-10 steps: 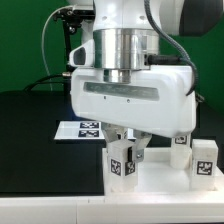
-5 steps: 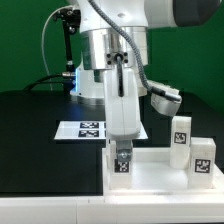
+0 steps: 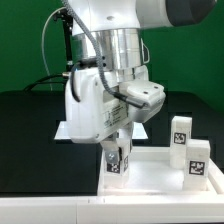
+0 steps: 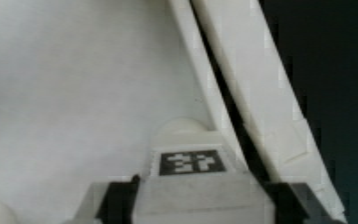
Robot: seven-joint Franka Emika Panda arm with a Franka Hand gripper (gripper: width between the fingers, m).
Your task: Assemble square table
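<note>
The white square slab (image 3: 150, 176) lies flat at the front of the table. A short white leg (image 3: 117, 161) with a black-and-white tag stands upright on the slab's corner at the exterior view's left. My gripper (image 3: 118, 152) comes down from above and is shut on this leg. In the wrist view the leg (image 4: 195, 165) sits between my two dark fingers (image 4: 119, 203), with the slab (image 4: 87, 90) below it. Two more tagged legs (image 3: 181, 133) (image 3: 198, 161) stand upright at the exterior view's right. The fourth leg is out of view.
The marker board (image 3: 62, 130) lies on the black table behind the slab, mostly hidden by my arm. A black stand with cables (image 3: 66, 40) rises at the back left. The green wall is behind.
My hand has turned about its vertical axis with the leg in its grip. The leg stays on the same corner of the slab. The front right leg has shifted a little to the left with the slab; the back one has hardly moved.
</note>
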